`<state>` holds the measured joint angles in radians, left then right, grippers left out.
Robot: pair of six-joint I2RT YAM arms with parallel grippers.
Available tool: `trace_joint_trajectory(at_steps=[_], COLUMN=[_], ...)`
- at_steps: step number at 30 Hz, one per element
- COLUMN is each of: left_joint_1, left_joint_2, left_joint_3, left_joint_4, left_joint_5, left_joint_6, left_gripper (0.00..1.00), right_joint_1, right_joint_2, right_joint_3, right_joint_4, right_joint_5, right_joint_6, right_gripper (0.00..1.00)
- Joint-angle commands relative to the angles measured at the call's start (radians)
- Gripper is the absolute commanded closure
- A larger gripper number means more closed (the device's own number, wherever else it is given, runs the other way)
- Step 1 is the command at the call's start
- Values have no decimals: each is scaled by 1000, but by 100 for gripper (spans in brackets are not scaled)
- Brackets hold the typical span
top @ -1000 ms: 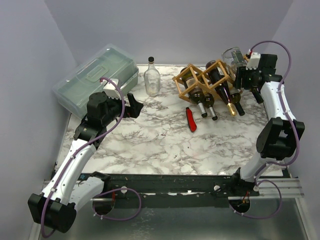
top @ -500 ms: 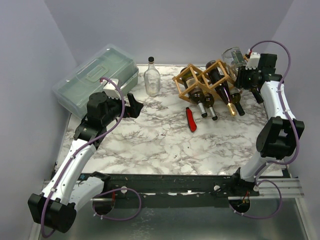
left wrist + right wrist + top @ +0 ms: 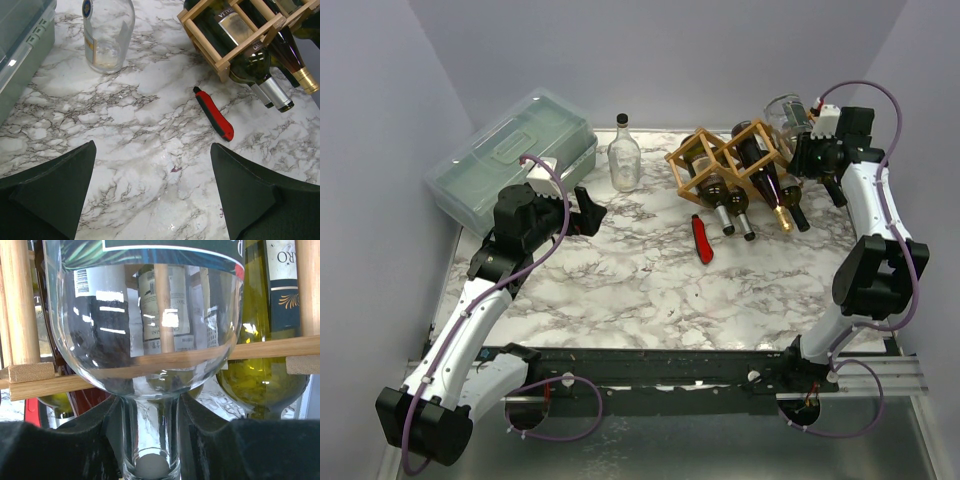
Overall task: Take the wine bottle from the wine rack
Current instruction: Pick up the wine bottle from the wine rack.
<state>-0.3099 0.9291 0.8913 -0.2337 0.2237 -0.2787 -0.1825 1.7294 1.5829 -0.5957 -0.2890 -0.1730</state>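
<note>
The wooden wine rack (image 3: 722, 160) stands at the back right with several dark bottles (image 3: 763, 178) lying in its cells. A clear wine bottle (image 3: 785, 112) lies on the rack's right end, neck towards the right arm. My right gripper (image 3: 806, 143) is shut on that neck. In the right wrist view the fingers (image 3: 210, 440) press both sides of the neck, under the clear wine bottle's body (image 3: 145, 315), with the rack's bars (image 3: 15, 315) behind. My left gripper (image 3: 592, 213) hovers open over the marble at centre left, nothing between its jaws (image 3: 152, 150).
A clear glass bottle (image 3: 624, 155) stands upright left of the rack. A red utility knife (image 3: 702, 240) lies on the table in front of the rack. A translucent lidded box (image 3: 510, 150) sits at the back left. Walls close off three sides.
The right wrist has shifted slightly at the clear bottle's neck. The left arm has not moved.
</note>
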Motion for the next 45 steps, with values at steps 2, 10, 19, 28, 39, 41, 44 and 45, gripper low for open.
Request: trace_joint_trajectory(at_steps=[2, 10, 19, 28, 39, 41, 44, 45], left_joint_1=[-5, -5, -5, -6, -5, -5, -5, -5], left_joint_2=[-20, -22, -24, -21, -17, -17, -16, -16], left_joint_3=[-11, -11, -11, -11, -11, -11, -11, -12], left_joint_4=[-9, -9, -10, -10, -9, -8, -7, -8], left_joint_5=[2, 3, 2, 7, 9, 11, 12, 14], left_joint_6=[12, 13, 14, 16, 18, 19, 19, 19], left_gripper=[1, 1, 1, 1, 1, 1, 1, 1], right_joint_1=[-7, -7, -7, -8, -7, -6, -6, -7], right_joint_2=[-82, -130, -156, -193, -221, -228, -239, -241], right_joint_3=[37, 46, 70, 88, 121, 130, 150, 159], right_joint_4=[37, 60, 50, 35, 10, 2, -17, -24], right_joint_5=[20, 27, 14, -2, -25, -32, -49, -59], right_joint_6=[46, 80, 81, 76, 77, 75, 71, 69], right_gripper=[100, 100, 100, 100, 100, 100, 100, 100])
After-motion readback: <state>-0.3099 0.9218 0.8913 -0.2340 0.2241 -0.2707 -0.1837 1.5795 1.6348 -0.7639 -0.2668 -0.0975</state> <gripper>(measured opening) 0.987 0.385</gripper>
